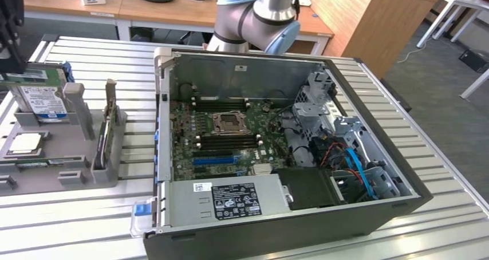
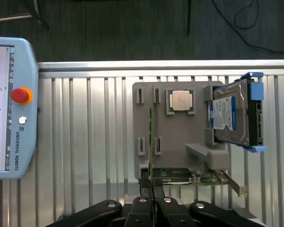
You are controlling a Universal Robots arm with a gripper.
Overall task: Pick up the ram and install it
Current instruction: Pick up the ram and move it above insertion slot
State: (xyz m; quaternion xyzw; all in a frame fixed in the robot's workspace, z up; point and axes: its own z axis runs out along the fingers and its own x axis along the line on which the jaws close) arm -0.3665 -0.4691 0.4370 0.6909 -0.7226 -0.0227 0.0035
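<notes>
One ram [image 2: 150,135] stands on its edge in the grey holder block [image 2: 180,142], so it appears as a thin green line between small uprights. In the exterior view that ram [image 1: 36,164] is a green strip along the near side of that block [image 1: 46,151]. My gripper [image 2: 152,208] hangs well above the block, its black fingers [image 2: 141,205] closed on another green ram stick. In line with them lies the held ram's edge. In the exterior view its dark body [image 1: 11,59] shows at the left edge. The open computer case [image 1: 397,174] exposes the motherboard's black slots [image 1: 225,137].
On the holder block sit a blue-labelled hard drive [image 2: 229,113], a square silver processor [image 2: 181,100] and an upright expansion card [image 1: 107,131]. A teach pendant with a red stop button [image 2: 20,95] lies on the slatted table [image 2: 94,142]. The arm's base [image 1: 256,19] stands behind the case.
</notes>
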